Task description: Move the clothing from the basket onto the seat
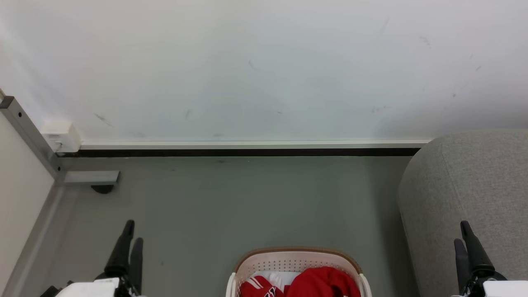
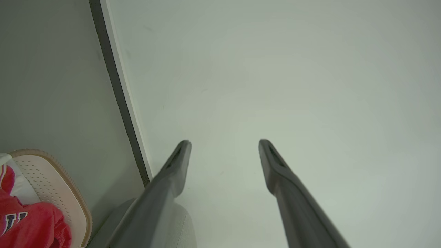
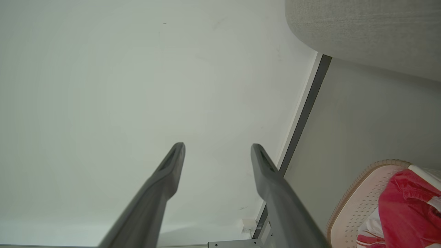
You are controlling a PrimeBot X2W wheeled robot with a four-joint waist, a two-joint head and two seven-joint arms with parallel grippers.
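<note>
The white perforated basket with a brown rim stands on the floor at the bottom centre of the head view. Red clothing with white stripes lies heaped inside it, over a bit of white cloth. The basket and the clothing also sit at the lower left of the left wrist view, and the basket and the clothing at the lower right of the right wrist view. The light grey seat rises at the right. My left gripper is open, left of the basket. My right gripper is open in front of the seat.
A white wall with a dark baseboard closes the far side of the grey floor. A metal frame post with a foot runs along the left edge, beside a small white box.
</note>
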